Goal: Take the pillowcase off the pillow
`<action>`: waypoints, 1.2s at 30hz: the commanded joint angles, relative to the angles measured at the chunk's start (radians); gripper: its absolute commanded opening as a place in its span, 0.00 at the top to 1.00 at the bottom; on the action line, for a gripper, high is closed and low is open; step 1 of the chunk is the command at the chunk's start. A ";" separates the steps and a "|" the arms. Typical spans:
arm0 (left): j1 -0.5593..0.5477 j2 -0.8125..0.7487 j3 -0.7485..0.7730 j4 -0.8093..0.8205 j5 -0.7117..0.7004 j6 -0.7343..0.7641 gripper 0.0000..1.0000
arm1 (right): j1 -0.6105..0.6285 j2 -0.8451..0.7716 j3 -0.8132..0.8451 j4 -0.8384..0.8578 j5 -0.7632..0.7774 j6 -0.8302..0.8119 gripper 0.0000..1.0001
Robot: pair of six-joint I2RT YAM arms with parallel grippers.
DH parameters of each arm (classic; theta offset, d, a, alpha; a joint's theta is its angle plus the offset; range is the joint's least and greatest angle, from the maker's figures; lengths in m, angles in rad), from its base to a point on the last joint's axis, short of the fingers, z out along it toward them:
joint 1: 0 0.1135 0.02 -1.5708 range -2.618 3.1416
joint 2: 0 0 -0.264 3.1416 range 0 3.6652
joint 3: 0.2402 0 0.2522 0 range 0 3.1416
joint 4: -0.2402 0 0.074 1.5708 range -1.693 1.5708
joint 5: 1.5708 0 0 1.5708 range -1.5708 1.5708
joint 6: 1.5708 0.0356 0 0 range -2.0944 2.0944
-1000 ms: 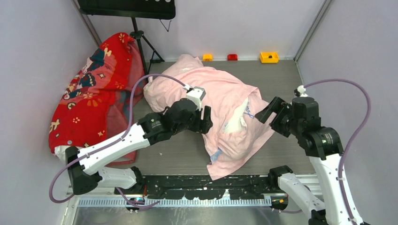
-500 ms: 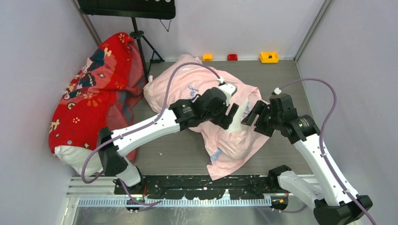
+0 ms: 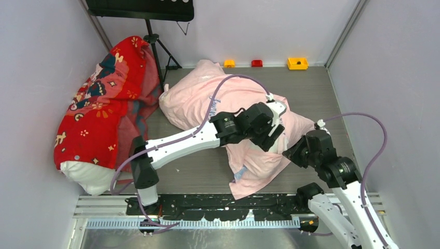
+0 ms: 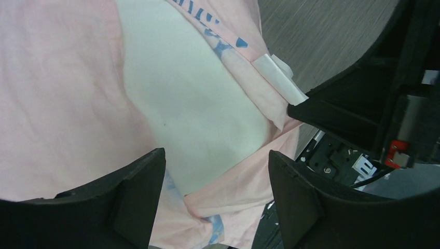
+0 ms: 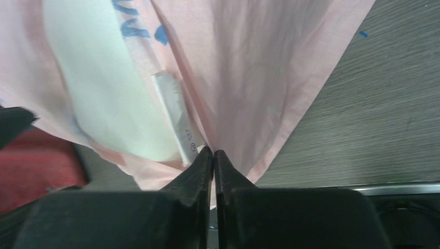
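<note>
Right fingers (image 5: 200, 176) pinched together on pillowcase (image 5: 249, 78) edge, left fingers (image 4: 137, 192) spread wide above exposed white pillow (image 4: 192, 109)

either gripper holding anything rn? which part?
Right gripper is shut on the pillowcase, pinching its pink fabric beside the white label. Left gripper is open over the pillow, holding nothing.
</note>
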 commanded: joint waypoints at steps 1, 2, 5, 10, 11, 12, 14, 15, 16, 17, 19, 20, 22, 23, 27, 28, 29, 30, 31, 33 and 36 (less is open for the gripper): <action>-0.056 0.075 0.117 -0.076 -0.023 0.087 0.25 | 0.001 -0.052 -0.006 -0.031 0.069 0.050 0.97; -0.066 0.106 0.159 -0.116 -0.049 0.104 0.23 | 0.002 -0.053 -0.007 -0.032 0.069 0.055 0.99; -0.075 0.196 0.267 -0.221 -0.068 0.112 0.19 | 0.002 -0.069 -0.014 -0.032 0.073 0.073 1.00; -0.073 0.311 0.372 -0.316 -0.159 0.103 0.12 | 0.002 -0.141 -0.026 -0.037 0.110 0.119 1.00; -0.070 0.323 0.373 -0.319 -0.179 0.099 0.12 | 0.003 -0.149 -0.031 -0.036 0.116 0.127 1.00; -0.064 0.335 0.375 -0.331 -0.210 0.084 0.11 | 0.003 -0.158 -0.036 -0.037 0.120 0.135 1.00; -0.042 0.347 0.373 -0.359 -0.256 0.043 0.11 | 0.001 -0.161 -0.043 -0.042 0.127 0.149 1.00; -0.027 0.345 0.358 -0.366 -0.261 0.029 0.12 | 0.001 -0.160 -0.046 -0.043 0.129 0.155 1.00; -0.013 0.337 0.338 -0.357 -0.264 0.020 0.12 | 0.001 -0.158 -0.051 -0.043 0.129 0.158 1.00; 0.001 0.327 0.311 -0.345 -0.265 0.013 0.14 | 0.002 -0.156 -0.057 -0.041 0.128 0.160 1.00; 0.027 0.301 0.259 -0.308 -0.262 0.003 0.17 | 0.002 -0.149 -0.067 -0.042 0.129 0.163 1.00; 0.039 0.291 0.233 -0.293 -0.258 0.000 0.20 | 0.002 -0.146 -0.070 -0.043 0.132 0.166 1.00; 0.067 0.274 0.197 -0.274 -0.250 -0.012 0.27 | 0.002 -0.140 -0.076 -0.053 0.144 0.174 1.00; 0.083 0.270 0.181 -0.268 -0.240 -0.018 0.29 | 0.001 -0.139 -0.079 -0.058 0.149 0.176 1.00; 0.144 0.253 0.133 -0.215 -0.176 -0.024 0.46 | 0.001 -0.133 -0.099 -0.055 0.143 0.187 1.00; 0.151 0.252 0.121 -0.196 -0.170 -0.014 0.54 | 0.001 -0.127 -0.108 -0.052 0.136 0.190 1.00; 0.153 0.251 0.116 -0.176 -0.173 0.002 0.62 | 0.002 -0.120 -0.116 -0.049 0.131 0.197 1.00; 0.154 0.253 0.115 -0.170 -0.188 0.012 0.71 | 0.002 -0.107 -0.125 -0.049 0.127 0.208 1.00; 0.159 0.259 0.120 -0.171 -0.212 0.016 0.83 | 0.002 -0.098 -0.133 -0.050 0.125 0.218 1.00; 0.179 0.263 0.143 -0.183 -0.227 0.018 0.99 | 0.002 -0.076 -0.142 -0.053 0.124 0.237 1.00; 0.220 0.244 0.197 -0.190 -0.200 0.015 1.00 | 0.002 -0.049 -0.161 -0.051 0.122 0.257 1.00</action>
